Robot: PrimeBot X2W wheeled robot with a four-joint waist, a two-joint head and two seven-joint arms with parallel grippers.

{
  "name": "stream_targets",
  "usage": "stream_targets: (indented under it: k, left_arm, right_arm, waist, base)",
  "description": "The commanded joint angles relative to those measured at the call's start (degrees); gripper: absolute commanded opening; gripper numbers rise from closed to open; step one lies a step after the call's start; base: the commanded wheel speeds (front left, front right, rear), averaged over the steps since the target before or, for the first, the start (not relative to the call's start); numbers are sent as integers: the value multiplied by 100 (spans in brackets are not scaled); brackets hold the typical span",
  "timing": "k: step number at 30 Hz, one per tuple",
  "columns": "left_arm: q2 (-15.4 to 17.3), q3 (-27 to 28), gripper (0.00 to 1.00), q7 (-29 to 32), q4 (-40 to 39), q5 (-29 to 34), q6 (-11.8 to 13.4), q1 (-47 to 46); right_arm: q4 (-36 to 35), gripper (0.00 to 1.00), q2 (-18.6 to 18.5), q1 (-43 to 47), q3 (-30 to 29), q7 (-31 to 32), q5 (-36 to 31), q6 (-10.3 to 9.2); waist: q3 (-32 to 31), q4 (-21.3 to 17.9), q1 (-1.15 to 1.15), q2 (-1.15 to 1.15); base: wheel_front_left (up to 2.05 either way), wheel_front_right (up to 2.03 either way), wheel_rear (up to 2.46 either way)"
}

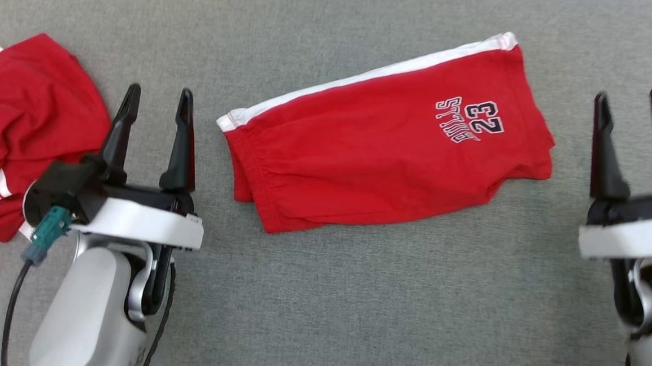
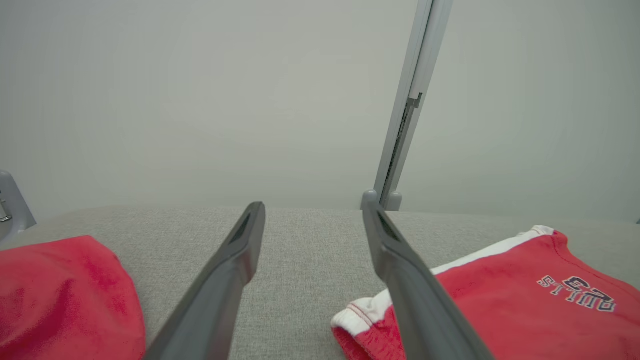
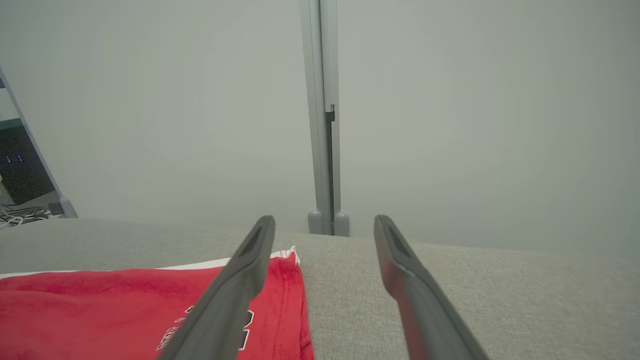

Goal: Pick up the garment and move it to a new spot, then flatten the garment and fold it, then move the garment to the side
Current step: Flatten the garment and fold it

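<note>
Two red garments lie on the grey fabric-covered desk (image 1: 352,309). The garment (image 1: 384,152), a pair of shorts folded flat with one white stripe along its far edge, sits mid-desk and angled. Its lettering (image 1: 471,121), sideways to the head camera, shows the number 23 beside a word that looks like BULLS. To the left of the garment, well apart, a second red garment (image 1: 24,119) with white bands lies rumpled. Two end effectors flank the garment: the left end effector (image 1: 158,96) just beside its waistband end, the right end effector (image 1: 630,97) near its hem end, both with fingers spread apart and empty. Beyond the garment, one grey post (image 3: 322,125) rises at the desk's far edge.
</note>
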Motion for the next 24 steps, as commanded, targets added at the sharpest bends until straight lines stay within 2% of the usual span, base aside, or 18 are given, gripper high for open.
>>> stream_targets:
  k: [1, 9, 13, 24]
  left_arm:
    - [54, 25, 100, -6, -15, 83, 7, 119]
    - [174, 127, 100, -6, 81, 202, -99, 596]
    - [198, 159, 100, -7, 78, 207, -56, 888]
    - [243, 137, 100, 26, 55, 172, 12, 1222]
  right_arm:
    - [-105, 100, 44, 205, -26, 92, -58, 0]
    - [-907, 100, 385, 1334, -198, 468, -180, 0]
    - [-1135, 100, 546, 1714, -238, 572, -194, 0]
    - [-1360, 100, 650, 2008, -291, 711, -170, 0]
  waist:
    - [-123, -92, 0, 0]
    - [-476, -331, 0, 0]
    - [-659, -443, 0, 0]
    - [-865, -521, 0, 0]
  base:
    - [0, 0, 0]
    - [0, 0, 0]
    - [0, 0, 0]
    - [0, 0, 0]
